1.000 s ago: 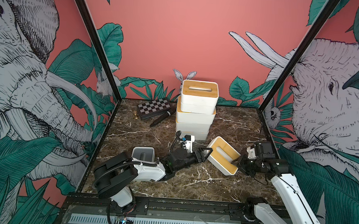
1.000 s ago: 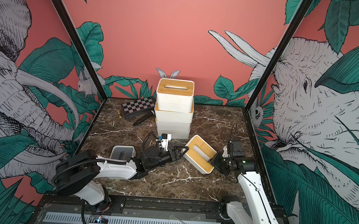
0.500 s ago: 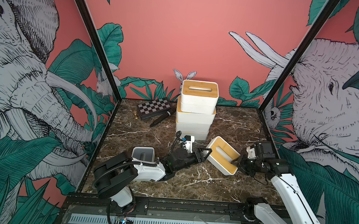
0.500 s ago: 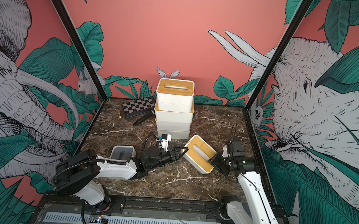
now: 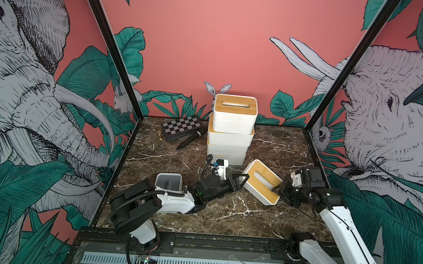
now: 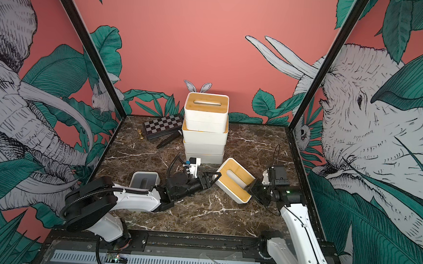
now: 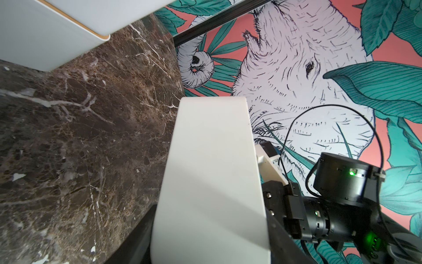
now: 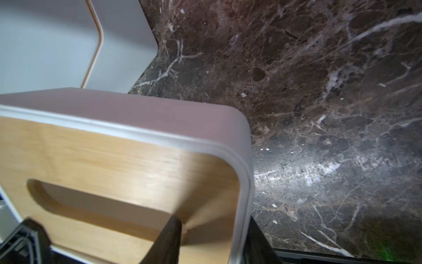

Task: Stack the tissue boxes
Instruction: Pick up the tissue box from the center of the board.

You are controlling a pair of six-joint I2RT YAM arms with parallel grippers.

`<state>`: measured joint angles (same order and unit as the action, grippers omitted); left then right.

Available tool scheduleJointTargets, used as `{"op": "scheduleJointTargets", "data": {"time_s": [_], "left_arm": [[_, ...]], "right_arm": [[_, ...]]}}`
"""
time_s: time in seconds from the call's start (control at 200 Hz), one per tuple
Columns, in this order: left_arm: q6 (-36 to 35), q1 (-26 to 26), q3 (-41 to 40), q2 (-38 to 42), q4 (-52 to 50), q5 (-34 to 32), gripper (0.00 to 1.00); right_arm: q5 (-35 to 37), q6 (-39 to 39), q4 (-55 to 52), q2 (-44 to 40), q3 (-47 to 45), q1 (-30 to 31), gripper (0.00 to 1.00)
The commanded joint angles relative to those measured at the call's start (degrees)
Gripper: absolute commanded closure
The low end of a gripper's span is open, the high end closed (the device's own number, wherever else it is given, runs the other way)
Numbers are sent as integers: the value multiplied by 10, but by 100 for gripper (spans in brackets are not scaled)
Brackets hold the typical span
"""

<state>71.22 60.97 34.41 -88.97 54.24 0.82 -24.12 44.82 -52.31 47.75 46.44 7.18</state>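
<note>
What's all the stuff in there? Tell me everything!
stacked tissue boxes: at least four, white, back centre
tilted box: one, white with bamboo lid, between the grippers
open box: one, white, front left
chessboard case: one, black-and-white, back left
marker pen: one, black, beside the case
chess piece: one, golden, by the case
table: one, brown marble, underneath
left gripper: one, black, clamped on tilted box
right gripper: one, black, open at its lid edge

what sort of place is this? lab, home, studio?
Probably a staged robot test cell: printed jungle-mural wall panels in a black frame, a marble-look tabletop, a left arm and right arm mounted at its front.
</note>
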Motion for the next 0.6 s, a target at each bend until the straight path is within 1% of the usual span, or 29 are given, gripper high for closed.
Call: {"op": "scheduleJointTargets", "data": {"time_s": [0.0, 0.105, 0.245, 0.27, 0.285, 0.3, 0.31, 0.455, 0.59], "left_arm": [[15, 6, -9, 20, 38, -19, 54], [17, 6, -13, 25, 41, -32, 55], [20, 6, -20, 36, 42, -49, 55], [20, 6, -22, 40, 42, -53, 55], [20, 6, -23, 42, 42, -55, 55], [20, 6, -25, 45, 41, -57, 56], [19, 6, -25, 47, 41, -58, 55], [17, 7, -47, 86, 37, -77, 57], [2, 12, -71, 165, -11, -103, 57]], "right_arm": [[-33, 3, 42, -15, 12, 3, 51], [-46, 0, 46, -11, 16, 3, 45], [-43, -7, 49, -16, 19, 3, 28], [-41, -10, 49, -16, 19, 3, 21], [-40, -12, 49, -17, 19, 4, 14], [-38, -13, 50, -17, 20, 4, 3], [-37, -14, 50, -17, 20, 3, 1], [-23, -26, 49, -13, 38, 3, 1], [10, -41, 40, -9, 76, 4, 1]]}}
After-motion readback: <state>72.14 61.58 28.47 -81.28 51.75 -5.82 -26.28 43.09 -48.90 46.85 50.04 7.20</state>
